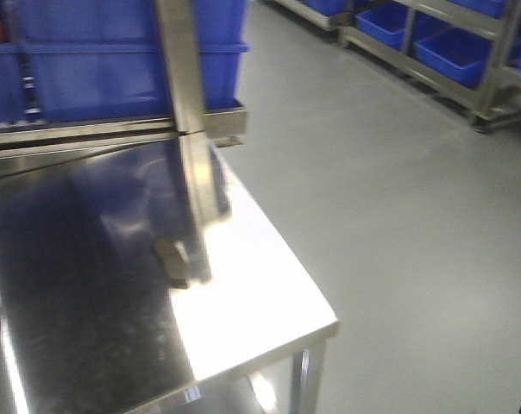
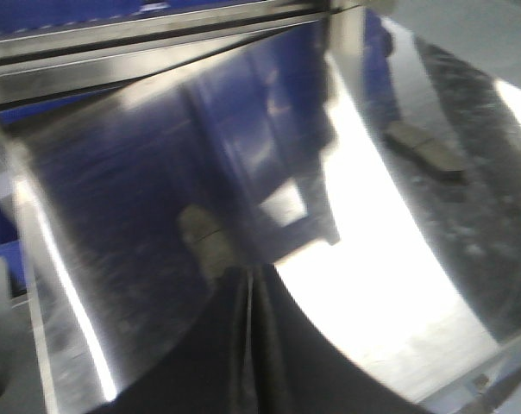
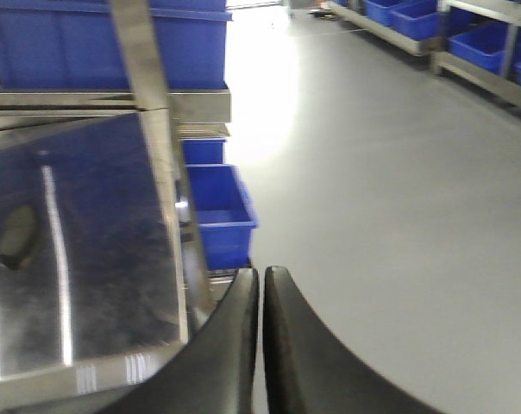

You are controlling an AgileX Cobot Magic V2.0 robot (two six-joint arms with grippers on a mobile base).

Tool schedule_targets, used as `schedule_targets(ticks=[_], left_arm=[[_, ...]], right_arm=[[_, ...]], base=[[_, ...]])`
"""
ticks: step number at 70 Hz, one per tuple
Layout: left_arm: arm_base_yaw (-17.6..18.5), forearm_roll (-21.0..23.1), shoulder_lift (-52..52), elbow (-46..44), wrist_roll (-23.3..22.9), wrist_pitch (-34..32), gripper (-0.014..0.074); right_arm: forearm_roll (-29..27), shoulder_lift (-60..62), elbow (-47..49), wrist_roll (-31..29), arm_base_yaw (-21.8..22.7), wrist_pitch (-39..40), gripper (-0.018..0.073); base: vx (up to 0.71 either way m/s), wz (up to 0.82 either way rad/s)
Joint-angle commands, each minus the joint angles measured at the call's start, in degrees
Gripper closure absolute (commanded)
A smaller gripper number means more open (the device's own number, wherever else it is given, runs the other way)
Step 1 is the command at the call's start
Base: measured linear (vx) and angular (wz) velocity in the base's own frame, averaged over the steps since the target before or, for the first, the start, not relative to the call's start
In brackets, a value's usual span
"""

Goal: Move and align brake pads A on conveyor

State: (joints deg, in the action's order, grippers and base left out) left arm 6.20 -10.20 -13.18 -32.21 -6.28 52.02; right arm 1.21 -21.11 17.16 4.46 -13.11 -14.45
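No conveyor appears in any view. One brake pad (image 1: 172,259), flat and dark grey, lies on the shiny steel table (image 1: 260,293) near the upright post's reflection. In the left wrist view a brake pad (image 2: 204,235) rests just beyond my left gripper (image 2: 247,274), which is shut with nothing in it. A second brake pad (image 2: 424,148) lies farther off to the right. My right gripper (image 3: 262,272) is shut and empty, hanging over the grey floor just past the table's edge. A brake pad (image 3: 17,235) shows on the steel far to its left.
A steel upright post (image 1: 181,60) rises at the table's back edge. Blue bins (image 1: 114,60) stand behind it, and more blue bins (image 3: 219,207) sit low down past the table's edge. Racks with blue bins (image 1: 450,47) line the far right beyond the grey floor (image 1: 398,216).
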Motion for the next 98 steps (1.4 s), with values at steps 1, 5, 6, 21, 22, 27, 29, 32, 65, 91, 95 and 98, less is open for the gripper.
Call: schedule_targets(ticks=[1, 5, 6, 21, 22, 27, 29, 32, 65, 91, 95, 98], left_arm=[[0.42, -0.36, -0.78, -1.67, -0.48, -3.97, 0.0603], [0.42, -0.36, -0.78, -1.67, -0.48, -3.97, 0.0603], [0.42, -0.36, -0.78, -1.67, -0.48, -3.97, 0.0603], [0.42, -0.36, -0.78, -1.67, -0.48, -3.97, 0.0603], [0.42, -0.36, -0.78, -1.67, -0.48, -3.97, 0.0603], [0.42, -0.36, -0.78, -1.67, -0.48, -3.97, 0.0603], [0.42, -0.36, -0.78, -1.67, -0.48, -3.97, 0.0603], [0.42, -0.36, -0.78, -1.67, -0.48, -3.97, 0.0603], [0.42, -0.36, -0.78, -1.67, -0.48, -3.97, 0.0603], [0.42, -0.36, -0.78, -1.67, -0.48, -3.97, 0.0603], [0.42, -0.36, -0.78, -1.67, -0.48, -3.97, 0.0603], [0.42, -0.36, -0.78, -1.67, -0.48, -3.97, 0.0603]], right_arm=[[0.48, -0.41, 1.67, -0.41, 0.10, 4.12, 0.0560], [0.48, -0.41, 1.67, -0.41, 0.10, 4.12, 0.0560], [0.48, -0.41, 1.67, -0.41, 0.10, 4.12, 0.0560], [0.48, -0.41, 1.67, -0.41, 0.10, 4.12, 0.0560], [0.48, -0.41, 1.67, -0.41, 0.10, 4.12, 0.0560], [0.48, -0.41, 1.67, -0.41, 0.10, 4.12, 0.0560], [0.48, -0.41, 1.67, -0.41, 0.10, 4.12, 0.0560], [0.48, -0.41, 1.67, -0.41, 0.10, 4.12, 0.0560], [0.48, -0.41, 1.67, -0.41, 0.10, 4.12, 0.0560], [0.48, -0.41, 1.67, -0.41, 0.10, 4.12, 0.0560], [0.48, -0.41, 1.67, -0.41, 0.10, 4.12, 0.0560], [0.48, -0.41, 1.67, -0.41, 0.10, 4.12, 0.0560]], base=[[0.08, 0.63], [0.08, 0.63], [0.08, 0.64], [0.08, 0.61], [0.08, 0.55], [0.08, 0.52], [0.08, 0.48], [0.09, 0.43], [0.07, 0.22], [0.02, 0.06], [0.03, 0.11], [0.03, 0.12]])
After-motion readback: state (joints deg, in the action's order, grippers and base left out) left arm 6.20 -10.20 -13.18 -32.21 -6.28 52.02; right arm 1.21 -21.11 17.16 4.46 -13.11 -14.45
